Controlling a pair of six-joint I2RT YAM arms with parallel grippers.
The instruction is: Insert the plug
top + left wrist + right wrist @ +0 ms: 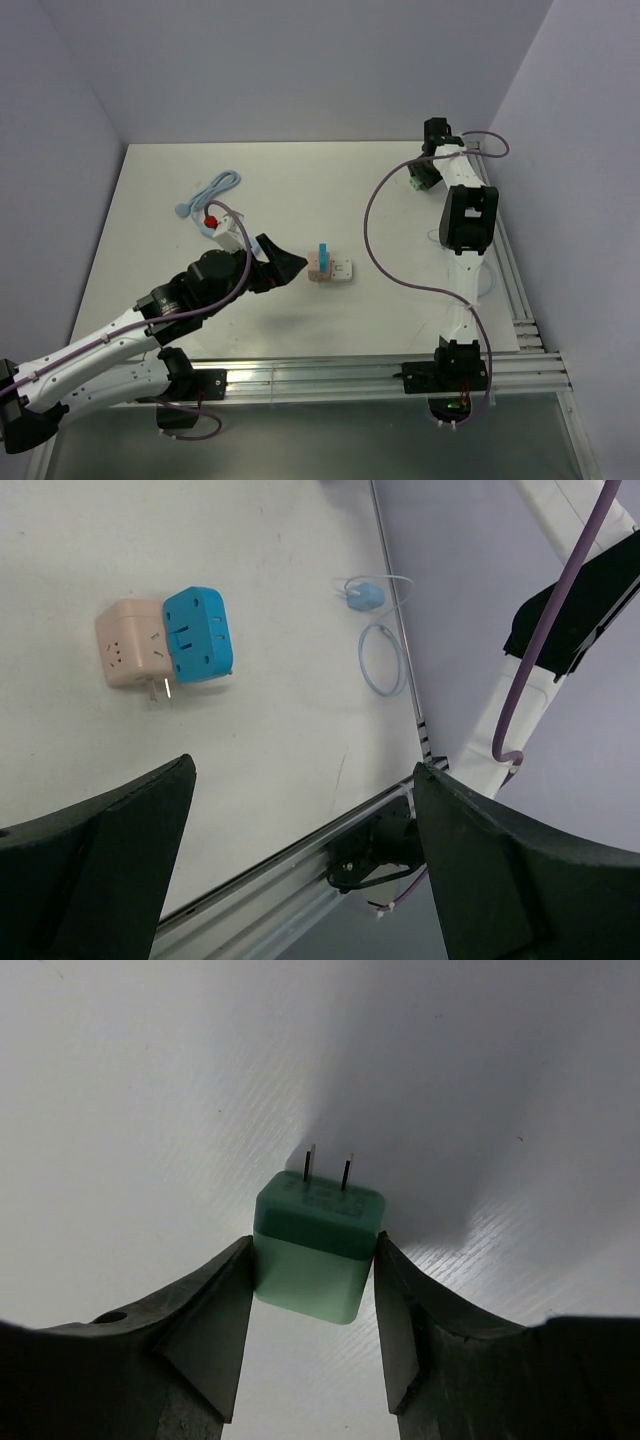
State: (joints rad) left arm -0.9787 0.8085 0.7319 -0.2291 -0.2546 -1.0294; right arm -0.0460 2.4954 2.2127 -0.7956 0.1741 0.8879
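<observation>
**Green plug held, cubes waiting**

My right gripper [315, 1260] is squeezing the plug [318, 1245]. Its two fingers [205, 1320] press on the plug's sides, low in the middle of the right wrist view. The plug's two metal pins point sideways, along the table [150, 1080]. I think the pins have to go in first. I cannot tell if the pins touch the table.

In the top view, the plug is in the upper right. It is well apart from the cubes in the middle, so I think most of the job is not done yet.

The blue cube [198, 635] and the peach cube [128, 645] sit pressed together in the upper left of the left wrist view. Both have slots on them. The peach one has its own pins poking out at the bottom. I think the plug goes into one of these cubes, but I cannot tell which.

My left gripper [300, 770] is wide open and holds nothing. In the top view it sits just left of the cubes. I think it is there to hold them steady, so they do not slide when the plug pushes in.
</observation>
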